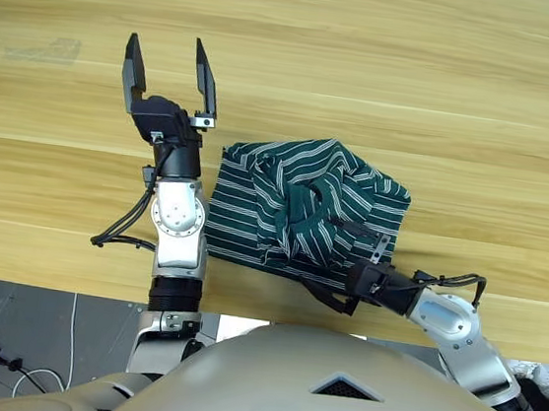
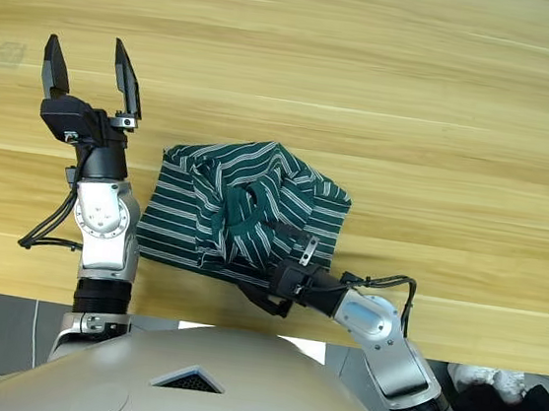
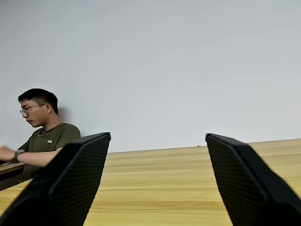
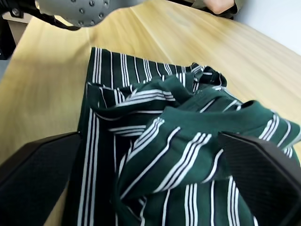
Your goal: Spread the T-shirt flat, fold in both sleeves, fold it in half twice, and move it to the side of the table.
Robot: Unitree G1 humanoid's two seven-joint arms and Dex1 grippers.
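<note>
Currently the T-shirt [image 1: 304, 209], dark green w/ thin white stripes, lies on the wooden table [image 1: 417, 83] close to the near edge, roughly centred in front of the robot and between the two arms. It's not flat: the lower layer makes a rough rectangle, w/ a rumpled, twisted bunch of fabric heaped on top toward the middle. Left gripper [image 1: 168, 79] sits over bare wood just beside the shirt's far-left corner, not touching it, pointing away from the robot; its fingers [image 3: 75, 179] are spread wide w/ nothing between them but open table. Right gripper [image 1: 342, 263] is at the shirt's near-right edge, angled in toward the cloth from the robot's right. Its fingers [image 4: 37, 183] are also wide apart, one on each side of the bunched fabric, so the raised fold lies in the gap between them; can't tell whether either pad actually touches the cloth. Left arm is upright along the shirt's left side, close to the hem but apart from it.
</note>
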